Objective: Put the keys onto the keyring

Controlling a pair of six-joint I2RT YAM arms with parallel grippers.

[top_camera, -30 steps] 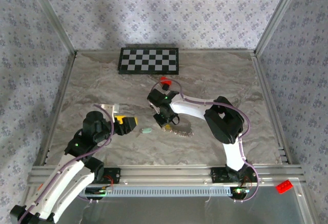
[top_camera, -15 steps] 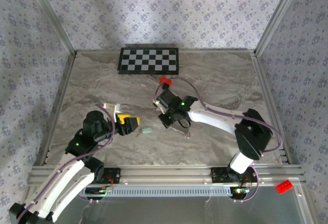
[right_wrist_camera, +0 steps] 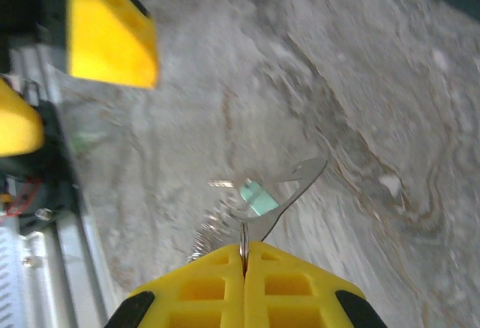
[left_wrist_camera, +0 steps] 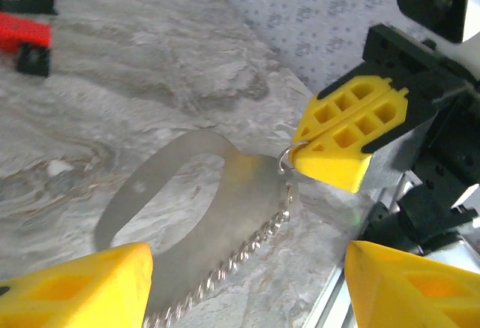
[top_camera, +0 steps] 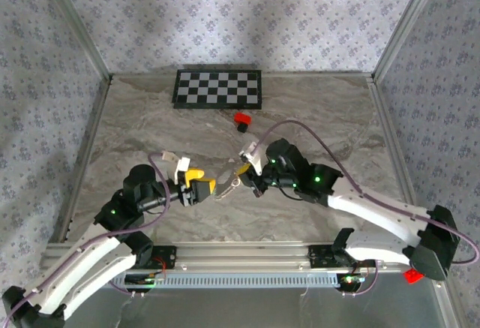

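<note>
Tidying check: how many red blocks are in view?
2: one red plastic block near the black-and-white checkerboard mat; the other at the near right corner, partly behind the right arm.

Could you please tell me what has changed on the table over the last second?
The right gripper, jaws shut on the keyring, has carried it left from its earlier spot on the table toward the left gripper, while its elbow swung far out to the right. The left gripper has advanced to meet it, jaws open. The red block and the checkerboard stayed put.
</note>
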